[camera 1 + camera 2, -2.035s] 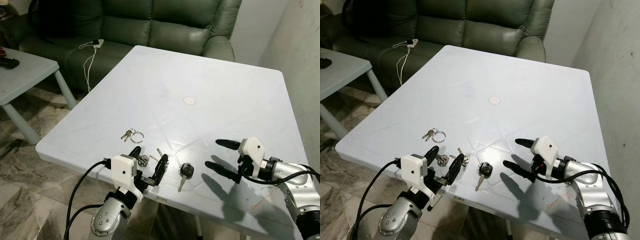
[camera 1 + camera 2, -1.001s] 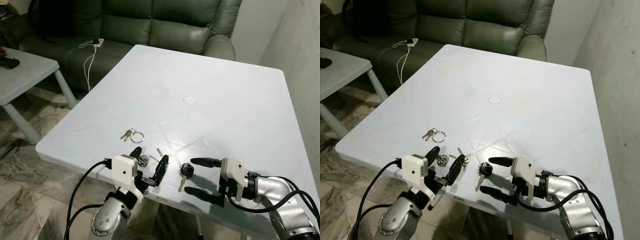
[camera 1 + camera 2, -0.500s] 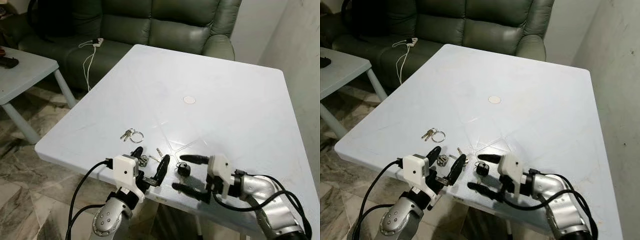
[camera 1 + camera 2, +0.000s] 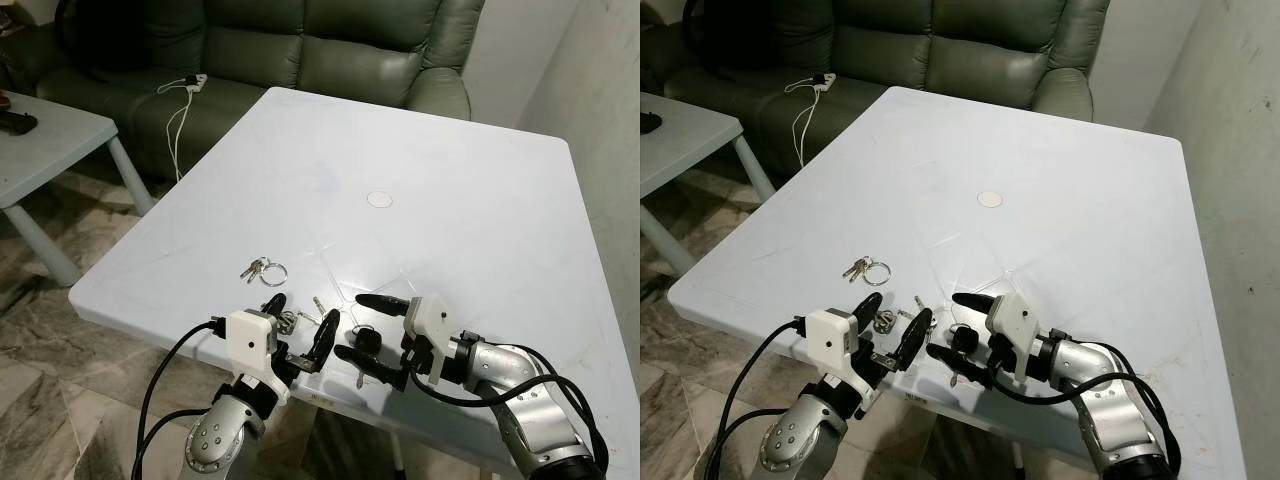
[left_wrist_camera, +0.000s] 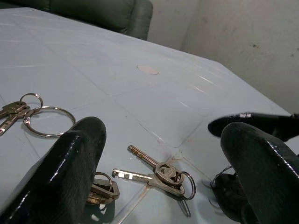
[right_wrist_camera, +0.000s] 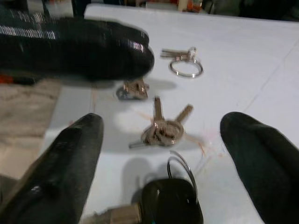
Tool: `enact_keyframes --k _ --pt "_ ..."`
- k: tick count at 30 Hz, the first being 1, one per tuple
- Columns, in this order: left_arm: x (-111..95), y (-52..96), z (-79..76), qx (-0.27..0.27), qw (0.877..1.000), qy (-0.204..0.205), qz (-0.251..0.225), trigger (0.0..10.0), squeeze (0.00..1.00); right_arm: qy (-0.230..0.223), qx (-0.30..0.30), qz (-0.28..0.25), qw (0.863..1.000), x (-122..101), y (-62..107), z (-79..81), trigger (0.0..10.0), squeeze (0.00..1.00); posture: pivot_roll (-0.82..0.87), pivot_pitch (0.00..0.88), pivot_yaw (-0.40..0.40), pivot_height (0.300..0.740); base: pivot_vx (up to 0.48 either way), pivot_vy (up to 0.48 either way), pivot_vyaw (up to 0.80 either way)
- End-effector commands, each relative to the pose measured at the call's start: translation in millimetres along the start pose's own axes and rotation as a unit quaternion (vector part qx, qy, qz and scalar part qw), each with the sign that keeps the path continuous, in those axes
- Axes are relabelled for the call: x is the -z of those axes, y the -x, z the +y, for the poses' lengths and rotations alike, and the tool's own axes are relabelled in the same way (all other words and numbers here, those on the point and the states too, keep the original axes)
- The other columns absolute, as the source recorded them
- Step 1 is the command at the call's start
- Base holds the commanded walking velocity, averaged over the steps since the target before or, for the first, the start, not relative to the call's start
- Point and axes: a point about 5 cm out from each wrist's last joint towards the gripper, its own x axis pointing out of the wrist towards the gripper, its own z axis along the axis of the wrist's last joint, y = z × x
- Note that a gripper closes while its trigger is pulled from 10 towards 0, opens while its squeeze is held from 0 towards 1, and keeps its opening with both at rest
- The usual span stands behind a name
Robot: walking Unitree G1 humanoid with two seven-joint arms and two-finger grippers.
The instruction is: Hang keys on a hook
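Observation:
A black-headed key [image 4: 368,342] lies near the front edge of the white table [image 4: 450,180]. My right gripper [image 4: 352,326] is open, with one finger on each side of that key and low over the table. The right wrist view shows the black key [image 6: 170,211] between its fingers [image 6: 70,158]. Two silver keys [image 5: 159,175] on a small ring lie just left of it. Beside them my left gripper [image 4: 300,315] is open at the table edge. A third bunch, small keys on a big ring [image 4: 263,268], lies farther back.
A small round white disc [image 4: 379,200] sits at the table's middle. A green sofa [image 4: 330,50] with a white charger cable [image 4: 180,110] stands behind. A low pale side table [image 4: 40,140] is at the left, and a wall runs along the right.
My right gripper has swept left along the front of the table and now straddles the black-headed key. The left gripper and the keys have stayed put.

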Motion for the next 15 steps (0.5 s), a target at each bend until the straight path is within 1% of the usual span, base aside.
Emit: enact_keyframes --k 1,2,3,4,5,6,7,8,13,14,15 --pt "-2.0 0.1 -3.1 0.004 1.0 0.003 -0.003 10.0 0.0 0.011 0.0 0.018 1.0 0.4 -0.3 -2.3 5.8 0.0 0.01 0.076 -0.079 0.74 0.0 0.0 0.0" --pt "-2.0 0.2 -3.1 0.004 1.0 0.003 -0.003 10.0 0.0 0.014 0.002 0.026 1.0 1.9 0.1 -3.1 5.6 0.0 0.01 0.076 -0.079 0.74 0.0 0.0 0.0" --pt "-2.0 0.2 -3.1 0.004 1.0 0.003 -0.003 10.0 0.0 0.015 0.003 0.031 0.999 3.0 0.5 -3.9 6.1 0.0 0.01 0.075 -0.078 0.74 0.0 0.0 0.0" --pt "-1.9 0.5 -3.1 0.004 1.0 0.003 -0.002 10.0 0.0 0.015 -0.001 0.04 0.999 5.4 2.3 -4.5 4.9 0.0 0.01 0.077 -0.078 0.74 0.0 0.0 0.0" --pt "-1.9 0.5 -3.1 0.004 1.0 0.003 -0.002 10.0 0.0 0.015 -0.001 0.04 0.999 5.4 2.3 -4.5 4.9 0.0 0.01 0.077 -0.078 0.74 0.0 0.0 0.0" --pt "-2.1 0.5 -3.1 0.004 1.0 0.003 -0.002 10.0 0.0 0.018 -0.001 0.043 0.999 6.1 4.0 -5.5 4.2 0.0 0.01 0.076 -0.078 0.74 0.0 0.0 0.0" --pt "-2.3 0.6 -3.1 0.004 1.0 0.003 -0.003 10.0 0.0 0.016 -0.002 0.045 0.999 6.6 4.5 -5.8 2.3 0.0 0.01 0.076 -0.078 0.74 0.0 0.0 0.0" --pt "-2.3 0.7 -3.0 0.004 1.0 0.003 -0.003 10.0 0.0 0.016 -0.002 0.046 0.999 6.7 4.6 -6.0 0.0 0.0 0.01 0.078 -0.078 0.74 0.0 0.0 0.0" --pt "-2.4 0.8 -2.9 0.004 1.0 0.003 -0.003 10.0 0.0 0.02 0.008 0.053 0.998 6.6 5.6 -9.2 0.0 0.0 0.01 0.079 -0.079 0.74 0.0 0.0 0.0" --pt "-2.3 0.8 -3.0 0.004 1.0 0.003 -0.002 10.0 0.0 0.021 0.009 0.053 0.998 6.6 5.7 -9.5 1.2 0.0 0.01 0.079 -0.079 0.74 0.0 0.0 0.0" --pt "-2.3 0.8 -3.1 0.004 1.0 0.003 -0.003 10.0 0.0 0.023 0.008 0.053 0.998 6.3 5.6 -9.6 5.1 0.0 0.01 0.079 -0.079 0.74 0.0 0.0 0.0"
